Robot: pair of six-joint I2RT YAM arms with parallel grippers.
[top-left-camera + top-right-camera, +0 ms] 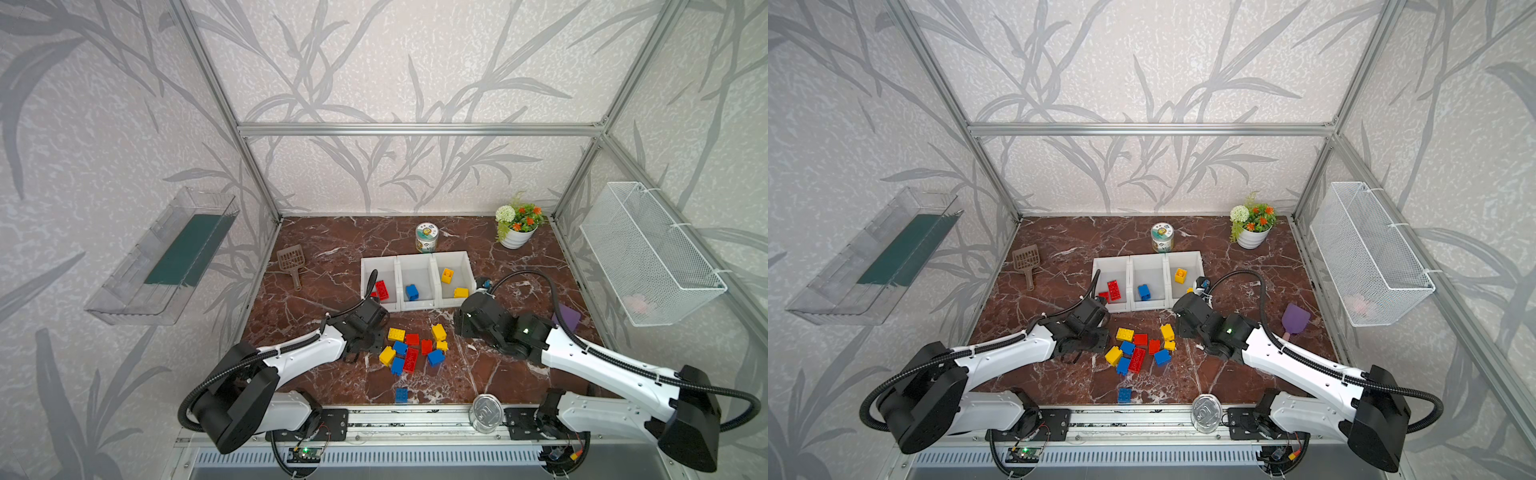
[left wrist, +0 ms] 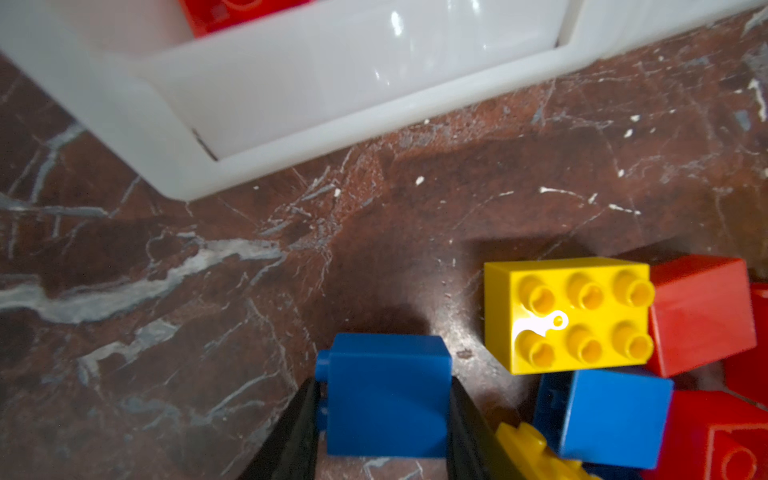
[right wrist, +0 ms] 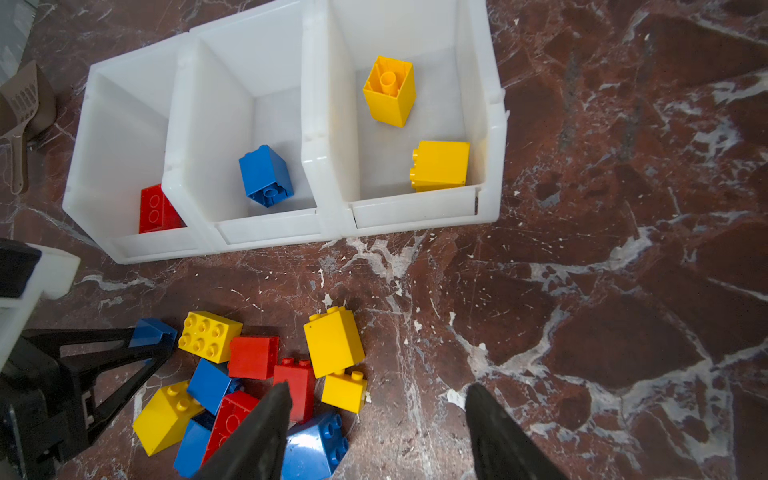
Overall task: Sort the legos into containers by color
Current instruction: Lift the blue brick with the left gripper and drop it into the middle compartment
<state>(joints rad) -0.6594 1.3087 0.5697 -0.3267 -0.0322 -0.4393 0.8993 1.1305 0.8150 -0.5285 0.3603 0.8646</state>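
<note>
Now the left fingers (image 2: 297,436) are pinching a blue brick (image 2: 386,395) by two opposite faces, at the left edge of the loose pile of legos (image 1: 413,349) on the worktop (image 1: 478,374). The brick is lying on its side, studs pointing toward one finger. I cannot tell whether it is resting on the stone or riding just clear of it.

Key bearing: the bin lying straight ahead of these fingers is the left bin (image 2: 332,83), which is holding red. The middle bin (image 3: 232,83), holding one blue brick, is lying ahead and off to the right. By my reckoning the carry is going to need a rightward slant past the dividing wall, not a straight push forward.

The right fingers (image 3: 498,436) are hanging wide apart with nothing between them, over bare worktop just beside the pile's right edge. The left arm is the nearer one for this brick.
</note>
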